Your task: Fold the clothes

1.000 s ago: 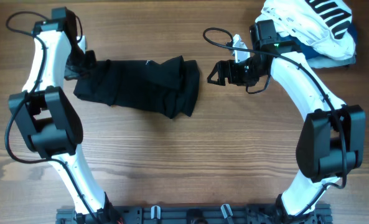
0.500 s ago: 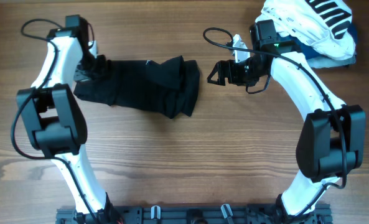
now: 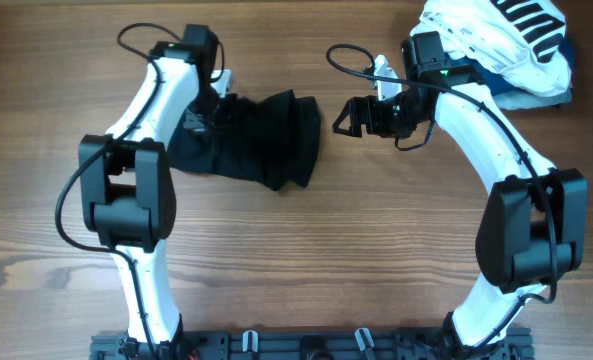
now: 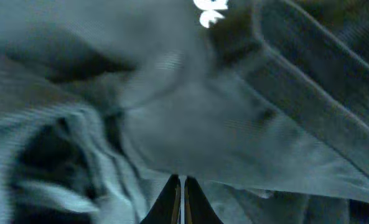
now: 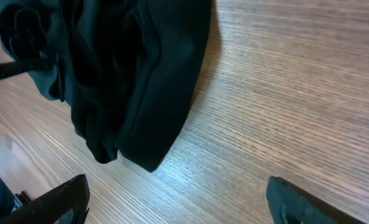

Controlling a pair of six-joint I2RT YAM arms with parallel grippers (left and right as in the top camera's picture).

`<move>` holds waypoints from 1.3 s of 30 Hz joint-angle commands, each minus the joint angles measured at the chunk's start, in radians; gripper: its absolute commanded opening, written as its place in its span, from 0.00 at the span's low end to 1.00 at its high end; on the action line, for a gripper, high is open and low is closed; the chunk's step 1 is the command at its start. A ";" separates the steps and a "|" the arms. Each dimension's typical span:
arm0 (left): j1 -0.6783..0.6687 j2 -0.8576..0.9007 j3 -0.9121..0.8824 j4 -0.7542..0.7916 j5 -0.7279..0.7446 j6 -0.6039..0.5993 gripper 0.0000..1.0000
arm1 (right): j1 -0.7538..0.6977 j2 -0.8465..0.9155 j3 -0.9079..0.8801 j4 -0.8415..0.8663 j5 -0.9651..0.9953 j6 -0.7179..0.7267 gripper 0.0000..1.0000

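The black garment [image 3: 266, 135] lies bunched on the wood table at the upper middle. My left gripper [image 3: 208, 112] is at its left part, shut on the fabric. In the left wrist view the closed fingertips [image 4: 180, 186] pinch dark cloth [image 4: 190, 118], and a small white label [image 4: 209, 11] shows at the top. My right gripper [image 3: 348, 117] hovers open and empty just right of the garment. In the right wrist view its fingers [image 5: 178, 199] are spread wide over bare wood beside the garment's edge [image 5: 140, 74].
A white garment with black stripes [image 3: 506, 40] is piled at the back right corner on top of a blue folded garment [image 3: 551, 100]. The right arm's cable loops above its gripper. Both arm bases stand at the table's front edge.
My left gripper has moved to the right with the garment's left end, carrying it over the middle of the cloth. The garment now looks shorter. The right arm has not moved.
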 commanded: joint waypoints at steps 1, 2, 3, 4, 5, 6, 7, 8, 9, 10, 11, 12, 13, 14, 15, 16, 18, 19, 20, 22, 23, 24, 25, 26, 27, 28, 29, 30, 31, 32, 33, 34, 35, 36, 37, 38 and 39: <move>0.014 -0.035 0.053 -0.047 0.015 -0.010 0.04 | 0.022 0.011 -0.005 0.044 -0.016 0.014 0.96; 0.015 -0.057 0.069 -0.058 0.015 -0.010 0.04 | 0.029 0.017 -0.005 0.059 -0.016 0.017 0.98; 0.015 -0.077 0.087 -0.072 0.014 -0.009 0.04 | 0.036 0.026 -0.005 0.072 -0.016 0.027 0.99; 0.015 -0.092 0.100 -0.081 0.010 -0.009 0.04 | 0.043 0.040 -0.005 0.085 -0.017 0.034 1.00; 0.015 -0.120 0.120 -0.096 -0.002 -0.009 0.04 | 0.052 0.056 -0.005 0.098 -0.017 0.040 0.99; 0.015 -0.146 0.132 -0.104 -0.018 -0.010 0.04 | 0.063 0.079 -0.005 0.111 -0.020 0.039 1.00; 0.015 -0.193 0.144 -0.111 -0.044 -0.009 0.04 | 0.076 0.109 -0.005 0.123 -0.021 0.039 1.00; 0.015 -0.231 0.145 -0.113 -0.070 -0.009 0.05 | 0.087 0.137 -0.005 0.132 -0.021 0.040 1.00; 0.016 -0.261 0.145 -0.113 -0.098 -0.010 0.07 | 0.092 0.159 -0.005 0.144 -0.036 0.040 1.00; 0.019 -0.294 0.145 -0.113 -0.138 -0.010 0.08 | 0.096 0.186 -0.005 0.159 -0.062 0.041 1.00; 0.023 -0.330 0.145 -0.113 -0.203 -0.010 0.09 | 0.097 0.222 -0.005 0.186 -0.104 0.079 1.00; 0.029 -0.349 0.145 -0.115 -0.249 -0.010 0.10 | 0.097 0.237 -0.005 0.201 -0.135 0.096 1.00; 0.035 -0.360 0.145 -0.121 -0.281 -0.010 0.10 | 0.097 0.254 -0.005 0.220 -0.179 0.097 1.00; 0.043 -0.366 0.145 -0.130 -0.307 -0.010 0.11 | 0.098 0.267 -0.005 0.239 -0.227 0.103 1.00; 0.055 -0.367 0.145 -0.145 -0.319 -0.010 0.11 | 0.098 0.284 -0.005 0.263 -0.284 0.132 1.00; 0.069 -0.366 0.145 -0.161 -0.319 -0.010 0.11 | 0.100 0.296 -0.005 0.278 -0.314 0.153 1.00; 0.094 -0.363 0.145 -0.185 -0.319 -0.010 0.09 | 0.105 0.310 -0.005 0.292 -0.351 0.213 1.00; 0.105 -0.362 0.145 -0.193 -0.319 -0.010 0.08 | 0.105 0.313 -0.005 0.297 -0.370 0.233 1.00; 0.114 -0.362 0.145 -0.197 -0.318 -0.010 0.07 | 0.105 0.314 -0.005 0.303 -0.393 0.255 1.00; 0.134 -0.362 0.145 -0.200 -0.318 -0.010 0.07 | 0.110 0.314 -0.005 0.323 -0.413 0.311 1.00; 0.140 -0.362 0.145 -0.200 -0.318 -0.010 0.07 | 0.112 0.314 -0.005 0.335 -0.408 0.331 0.96; 0.148 -0.362 0.142 -0.200 -0.318 -0.010 0.07 | 0.112 0.314 -0.005 0.348 -0.383 0.349 0.83; 0.151 -0.362 0.141 -0.200 -0.318 -0.010 0.08 | 0.112 0.314 -0.005 0.349 -0.336 0.376 0.63; 0.153 -0.362 0.137 -0.200 -0.318 -0.010 0.07 | 0.112 0.314 -0.005 0.349 -0.287 0.401 0.48; 0.153 -0.362 0.132 -0.201 -0.318 -0.010 0.07 | 0.105 0.314 -0.005 0.354 -0.260 0.406 0.29; 0.153 -0.360 0.132 -0.203 -0.318 -0.011 0.07 | 0.098 0.314 -0.005 0.357 -0.240 0.406 0.16; 0.153 -0.361 0.132 -0.203 -0.318 -0.011 0.07 | 0.092 0.314 -0.005 0.357 -0.223 0.405 0.08; 0.153 -0.361 0.132 -0.203 -0.319 -0.020 0.07 | 0.082 0.314 -0.005 0.359 -0.211 0.402 0.04; 0.153 -0.361 0.132 -0.203 -0.317 -0.029 0.07 | 0.069 0.314 -0.005 0.359 -0.200 0.402 0.04; 0.153 -0.361 0.132 -0.203 -0.315 -0.029 0.07 | 0.045 0.313 -0.004 0.359 -0.196 0.386 0.04; 0.153 -0.361 0.132 -0.203 -0.309 -0.031 0.07 | 0.021 0.310 -0.003 0.351 -0.198 0.370 0.04; 0.153 -0.361 0.132 -0.203 -0.301 -0.033 0.07 | -0.004 0.303 -0.003 0.338 -0.199 0.346 0.04; 0.153 -0.361 0.132 -0.203 -0.299 -0.032 0.07 | -0.042 0.287 -0.003 0.306 -0.201 0.304 0.04; 0.153 -0.361 0.132 -0.203 -0.299 -0.033 0.07 | -0.066 0.275 -0.003 0.283 -0.201 0.276 0.04; 0.153 -0.361 0.132 -0.203 -0.299 -0.033 0.07 | -0.099 0.257 -0.003 0.251 -0.200 0.236 0.04; 0.153 -0.360 0.132 -0.203 -0.299 -0.033 0.07 | -0.132 0.237 -0.003 0.217 -0.200 0.198 0.05; 0.153 -0.361 0.132 -0.203 -0.294 -0.032 0.07 | -0.165 0.213 -0.003 0.177 -0.200 0.154 0.04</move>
